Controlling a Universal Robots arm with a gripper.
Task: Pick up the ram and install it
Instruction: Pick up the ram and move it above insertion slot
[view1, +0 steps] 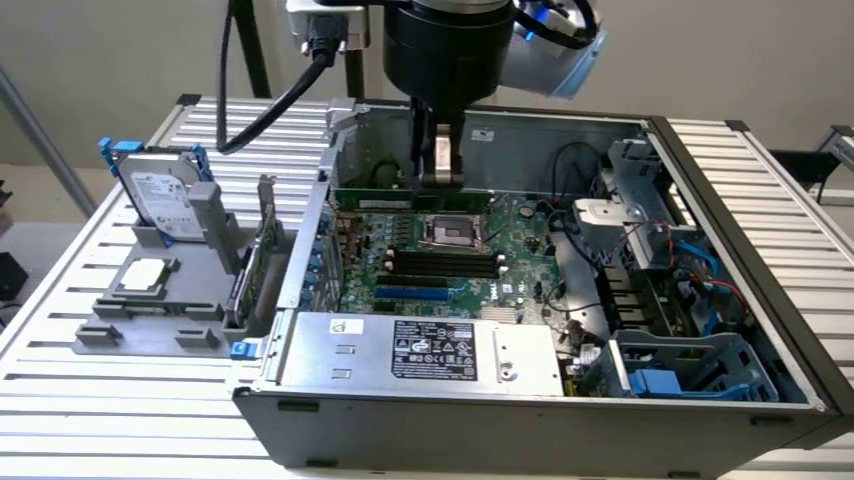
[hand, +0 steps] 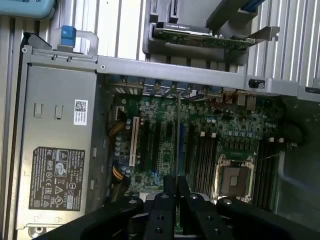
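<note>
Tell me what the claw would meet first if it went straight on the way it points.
The claw, shut on the ram, points down into the case. The ram's lower edge would meet the motherboard first, probably near the memory slots; depth leaves the exact spot unclear.

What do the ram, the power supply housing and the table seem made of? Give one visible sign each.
The ram: green, matte circuit-board laminate, probably fibreglass. Power supply housing: bare sheet metal, likely steel; dull silver sheen, folded edges. Table: probably aluminium; pale grey ribbed slats.
</note>
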